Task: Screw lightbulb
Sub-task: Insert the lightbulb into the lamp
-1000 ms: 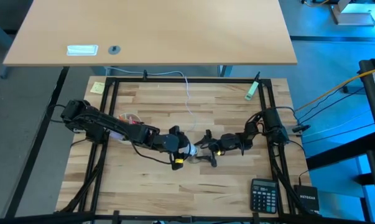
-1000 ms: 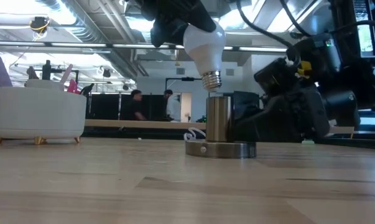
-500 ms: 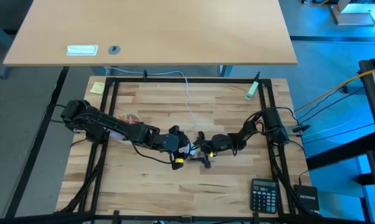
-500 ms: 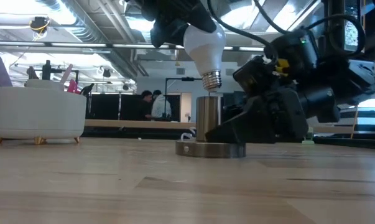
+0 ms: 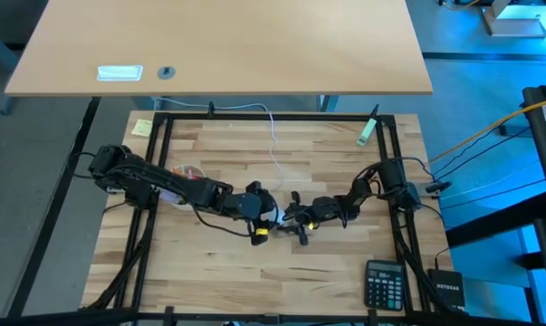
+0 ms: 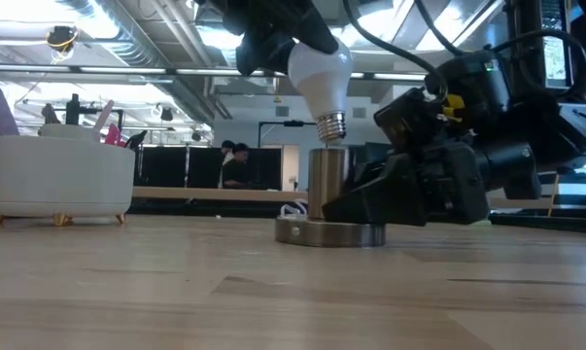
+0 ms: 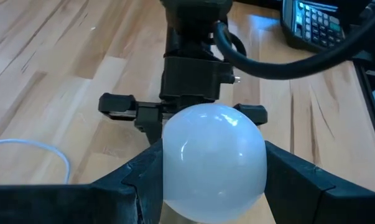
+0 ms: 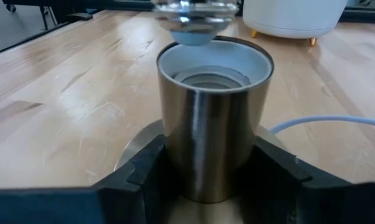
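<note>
You are holding the lightbulb [image 7: 213,160], light, slippery, fragile glass, pinched at its globe by the left hand [image 7: 212,177]; the right hand [image 8: 207,165] is clamping the socket [image 8: 213,112].

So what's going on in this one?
The left gripper holds the lightbulb base-down just above the open top of the metal socket, with a small gap between them in the low view, so threading has not begun. The right gripper is shut around the socket's barrel, steadying it on the wooden table. The socket's thin white cord trails off toward the far edge. A black calculator sits unused near the table's front right corner.
</note>
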`<state>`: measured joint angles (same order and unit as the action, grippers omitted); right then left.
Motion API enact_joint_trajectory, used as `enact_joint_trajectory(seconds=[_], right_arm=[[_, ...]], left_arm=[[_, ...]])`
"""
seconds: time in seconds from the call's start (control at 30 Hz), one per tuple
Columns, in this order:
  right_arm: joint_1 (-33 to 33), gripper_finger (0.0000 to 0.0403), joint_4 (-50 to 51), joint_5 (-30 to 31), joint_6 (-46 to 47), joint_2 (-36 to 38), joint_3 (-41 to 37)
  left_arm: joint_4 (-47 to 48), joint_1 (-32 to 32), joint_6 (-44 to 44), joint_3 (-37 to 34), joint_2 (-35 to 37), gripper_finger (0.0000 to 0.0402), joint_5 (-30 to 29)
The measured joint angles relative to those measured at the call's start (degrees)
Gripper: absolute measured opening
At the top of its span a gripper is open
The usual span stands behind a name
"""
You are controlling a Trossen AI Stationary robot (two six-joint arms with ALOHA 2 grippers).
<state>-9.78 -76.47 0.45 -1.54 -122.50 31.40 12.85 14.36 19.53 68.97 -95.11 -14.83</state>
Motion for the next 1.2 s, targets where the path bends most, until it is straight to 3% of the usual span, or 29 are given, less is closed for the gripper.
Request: enact_joint_trajectory(seconds=[0.27, 0.5, 0.7, 1.0, 1.2], right_arm=[[0.0, 0.0181, 0.7, 0.5, 2.4, 0.6, 0.4], [0.1, 0.0181, 1.8, 5.4, 3.0, 2.5, 0.4], [0.1, 0.0181, 12.9, 11.1, 2.4, 6.1, 3.2], [0.1, 0.0181, 25.4, 21.1, 2.6, 6.6, 10.5], [0.1, 0.0181, 30.1, 21.4, 5.7, 7.1, 13.8]], left_arm=[[2.7, -0.9, 1.0, 1.2, 0.0, 0.021, 0.1], [4.3, -0.9, 11.3, 1.4, 0.1, 0.021, -3.3], [5.4, -0.4, 13.8, 1.4, 0.1, 0.021, -10.3], [11.4, -1.0, 19.2, 1.3, 0.1, 0.021, -14.8], [12.6, -0.6, 20.6, 1.3, 0.1, 0.021, -18.0]])
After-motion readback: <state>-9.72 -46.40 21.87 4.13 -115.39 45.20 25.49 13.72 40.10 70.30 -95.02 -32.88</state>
